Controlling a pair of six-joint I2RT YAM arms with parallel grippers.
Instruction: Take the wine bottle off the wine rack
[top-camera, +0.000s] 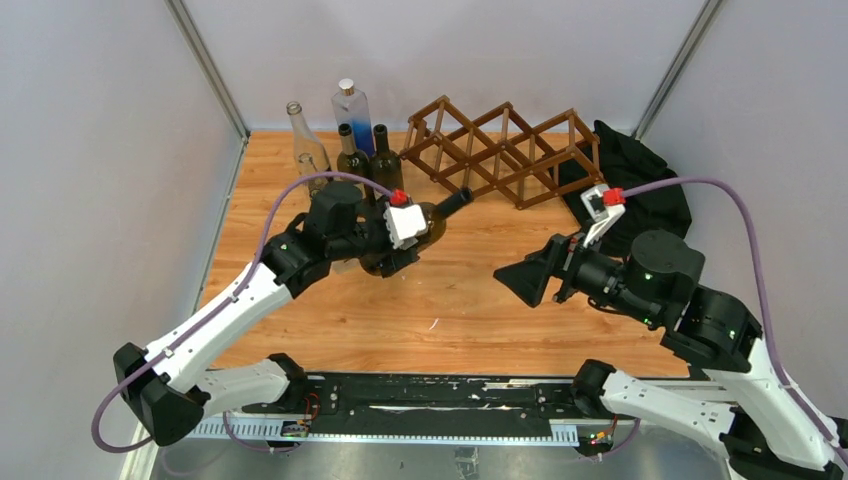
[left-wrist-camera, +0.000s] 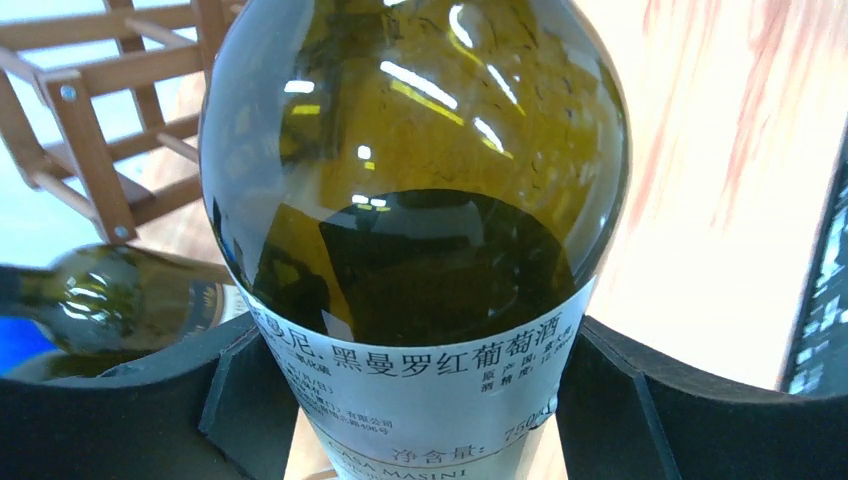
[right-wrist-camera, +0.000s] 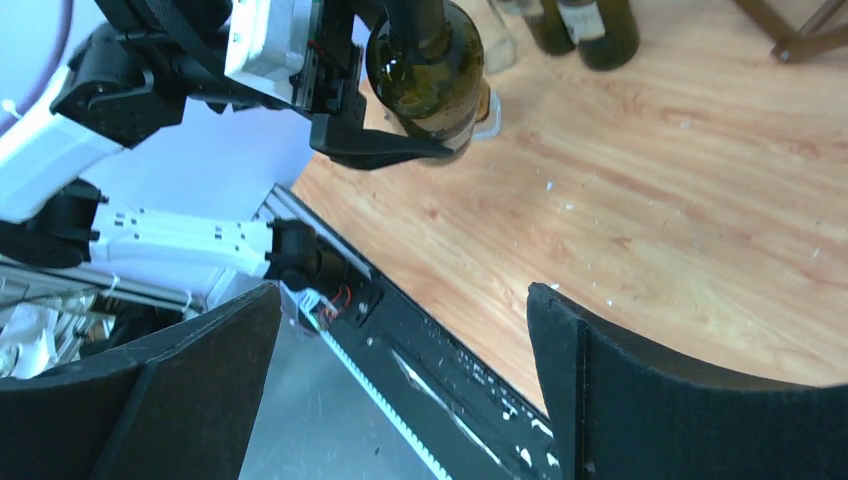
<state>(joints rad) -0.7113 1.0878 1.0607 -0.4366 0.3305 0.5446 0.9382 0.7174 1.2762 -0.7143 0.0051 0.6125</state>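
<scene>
Along the near edge of the wooden desk (top-camera: 480, 310) a black rail (top-camera: 420, 405) runs between the two arm bases. Farther in, over the right half of the desk, the right gripper (top-camera: 515, 277) hangs with its jaws spread wide and nothing between them, pointing toward the left side; its wrist view shows bare desk, the rail and the left gripper with the wine bottle, with more bottles beyond, between the black fingers (right-wrist-camera: 620, 390). Left of the desk's middle, the left gripper (top-camera: 392, 255) is clamped across the lower body of the wine bottle (top-camera: 440, 212). Its two black pads (left-wrist-camera: 235, 400) press on either side of the white label, and the dark green glass fills that wrist view. The bottle is tilted, with its neck aimed toward the far right corner. Its dark capped end lies just beside the near left end of the wine rack (top-camera: 500, 150), and the overhead view does not show whether the two touch. The rack, a brown lattice of diamond openings, lies across the far middle of the desk and slants toward the right edge. Touching its right end, a black cloth heap (top-camera: 640, 175) lies by the far right corner. Near the far left corner stands a cluster of bottles: a clear glass one (top-camera: 305, 140), a square one with blue liquid (top-camera: 352, 115), and two dark ones (top-camera: 385, 160) just beside the rack's left end.
</scene>
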